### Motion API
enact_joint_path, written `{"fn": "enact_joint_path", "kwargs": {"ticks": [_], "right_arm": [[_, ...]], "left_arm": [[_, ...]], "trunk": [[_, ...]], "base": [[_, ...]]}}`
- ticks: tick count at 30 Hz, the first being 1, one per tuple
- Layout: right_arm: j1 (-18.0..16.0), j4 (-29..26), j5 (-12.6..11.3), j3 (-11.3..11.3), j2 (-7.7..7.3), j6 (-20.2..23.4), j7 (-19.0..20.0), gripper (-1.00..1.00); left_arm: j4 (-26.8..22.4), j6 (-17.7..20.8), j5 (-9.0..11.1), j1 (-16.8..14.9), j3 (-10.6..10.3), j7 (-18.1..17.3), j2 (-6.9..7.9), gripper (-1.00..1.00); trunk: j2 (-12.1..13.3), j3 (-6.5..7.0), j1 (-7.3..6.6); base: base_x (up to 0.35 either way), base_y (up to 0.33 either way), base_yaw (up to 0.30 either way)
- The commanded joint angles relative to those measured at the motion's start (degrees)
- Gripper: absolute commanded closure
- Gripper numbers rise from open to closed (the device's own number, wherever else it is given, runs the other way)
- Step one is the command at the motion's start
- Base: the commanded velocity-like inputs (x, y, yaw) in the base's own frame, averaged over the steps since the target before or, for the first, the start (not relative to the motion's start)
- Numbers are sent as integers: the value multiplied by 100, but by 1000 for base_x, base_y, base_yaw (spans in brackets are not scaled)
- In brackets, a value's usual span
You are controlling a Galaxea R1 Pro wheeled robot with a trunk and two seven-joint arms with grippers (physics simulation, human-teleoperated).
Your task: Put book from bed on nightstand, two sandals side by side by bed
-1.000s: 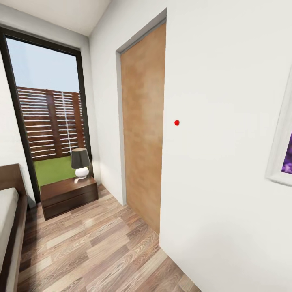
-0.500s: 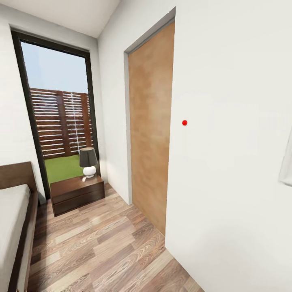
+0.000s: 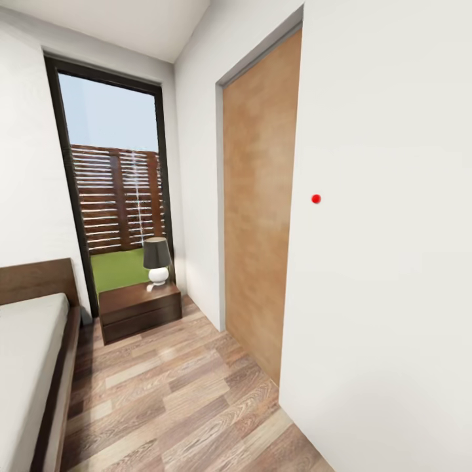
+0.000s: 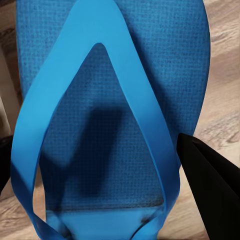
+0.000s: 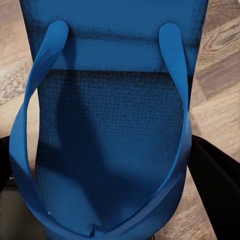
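White walls, a wood plank floor [image 3: 177,393] and a tall dark-framed window [image 3: 115,183] straight ahead: we're looking down the side of the bedroom from the head view, with a slatted wooden fence and a strip of green grass outside the glass. Low at the left sits the bed [image 3: 29,367], light grey mattress on a dark brown frame, headboard against the far wall. Just beyond it, under the window, there's the nightstand [image 3: 139,309], glossy dark wood, and a small lamp [image 3: 157,261] stands on its top with a dark shade over a round white base. On the right a plain tan door [image 3: 259,216] is set into the wall, and a small red dot [image 3: 316,198] shows on the white wall beside it. Now to the wrists, and both are busy! In the left wrist view a bright blue sandal [image 4: 112,120] lies between the left gripper [image 4: 100,170] fingers, strap up, with one dark finger [image 4: 207,185] tight against its edge and plank floor below. The jaws stand about a sole's width apart, closed onto the sandal. Same story on the other side: the second blue sandal [image 5: 107,125] sits in the right gripper [image 5: 105,185], its black fingers [image 5: 215,185] pressed to each edge of the sole, floor boards beneath it.
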Motion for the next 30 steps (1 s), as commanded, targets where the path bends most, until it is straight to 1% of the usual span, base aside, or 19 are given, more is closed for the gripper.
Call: {"fn": "enact_joint_path", "kwargs": {"ticks": [1,19,24,30], "right_arm": [[1,-13,7,46,2,41,-24,100],[7,-14,7,45,16,40,-24,100],[8,-14,7,50,22,40,-24,100],[9,-8,7,53,32,40,-24,100]], "left_arm": [[4,-19,31,-2,14,-7,-1,100],[4,-10,29,-3,16,-7,-39,100],[4,-13,29,-2,15,-7,-43,100],[4,-12,29,2,17,-7,-44,100]], "trunk": [[-6,-8,4],[-6,-8,4],[-6,-8,4],[-6,-8,4]], "base": [[236,0,18],[309,-57,5],[335,-7,140],[336,-2,243]]}}
